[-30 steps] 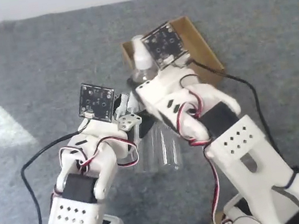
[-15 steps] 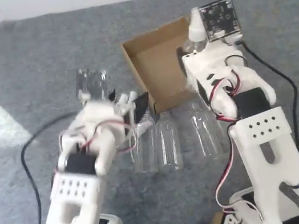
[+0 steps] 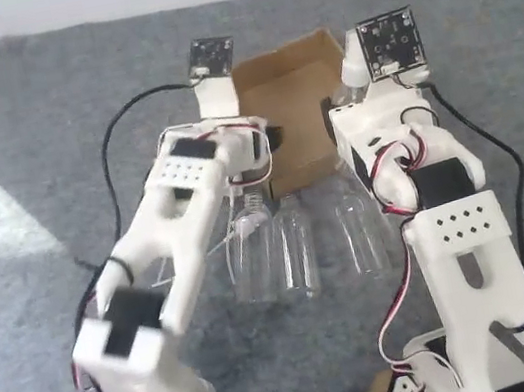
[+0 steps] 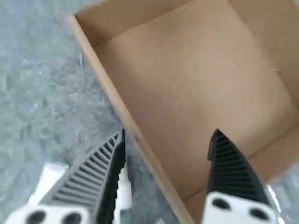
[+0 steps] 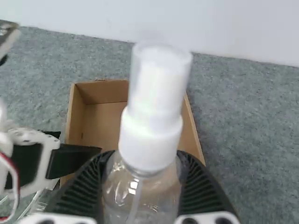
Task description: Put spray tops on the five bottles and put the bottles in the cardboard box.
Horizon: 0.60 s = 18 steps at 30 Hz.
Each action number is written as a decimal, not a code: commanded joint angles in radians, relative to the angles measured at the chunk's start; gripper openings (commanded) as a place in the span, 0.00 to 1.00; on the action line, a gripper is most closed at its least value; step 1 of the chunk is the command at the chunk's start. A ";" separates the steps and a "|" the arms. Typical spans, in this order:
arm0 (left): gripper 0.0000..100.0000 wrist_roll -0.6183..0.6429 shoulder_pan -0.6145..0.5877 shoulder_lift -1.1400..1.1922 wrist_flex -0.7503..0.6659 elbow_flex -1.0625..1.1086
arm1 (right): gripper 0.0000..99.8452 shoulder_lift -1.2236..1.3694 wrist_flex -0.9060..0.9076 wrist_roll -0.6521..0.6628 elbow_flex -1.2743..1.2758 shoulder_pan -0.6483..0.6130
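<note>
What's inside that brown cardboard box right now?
Nothing visible: the cardboard box shows a bare brown floor with nothing on it. The left gripper, open above it, covers part of the floor, so that patch cannot be checked.

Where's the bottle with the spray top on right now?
The capped bottle is held upright in the right gripper, at the right edge of the cardboard box in the high view, beyond the uncapped bottles.
</note>
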 commanded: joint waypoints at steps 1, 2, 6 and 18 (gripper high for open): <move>0.26 0.037 0.003 0.091 0.112 -0.217 | 0.01 -0.054 -0.025 0.014 -0.005 0.008; 0.26 0.035 0.002 0.112 0.133 -0.246 | 0.01 -0.054 -0.027 0.014 0.000 0.008; 0.26 0.031 0.006 0.180 0.184 -0.303 | 0.01 -0.054 -0.027 0.014 0.002 0.008; 0.20 -0.120 0.006 0.233 0.269 -0.329 | 0.01 -0.054 -0.027 0.014 -0.002 0.008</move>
